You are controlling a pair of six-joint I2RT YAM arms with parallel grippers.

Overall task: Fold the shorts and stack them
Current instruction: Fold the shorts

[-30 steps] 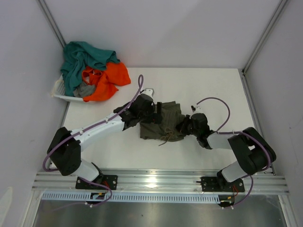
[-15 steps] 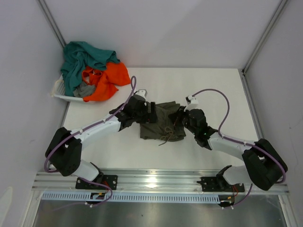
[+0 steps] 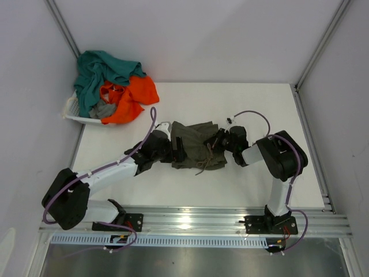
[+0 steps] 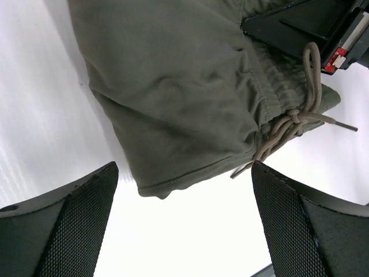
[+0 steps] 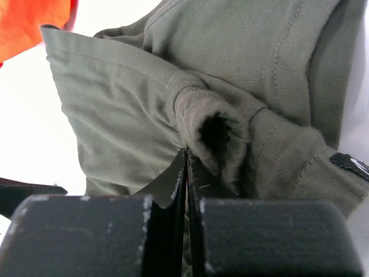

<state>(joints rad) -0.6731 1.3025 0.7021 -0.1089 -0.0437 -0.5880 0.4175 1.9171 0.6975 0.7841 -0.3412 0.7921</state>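
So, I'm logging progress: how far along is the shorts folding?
Nothing is stacked yet. In hand: the olive-green shorts lie bunched on the table, right gripper shut on them, left gripper open beside them. To do: teal shorts, orange shorts and grey cloth heaped in the white basket.

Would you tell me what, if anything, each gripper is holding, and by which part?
The right gripper pinches a fold at the side edge of the olive shorts; the left gripper is open, holding nothing.

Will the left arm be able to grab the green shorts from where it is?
Probably yes. The left arm's fingers are open right at the edge of the green shorts, with nothing in between.
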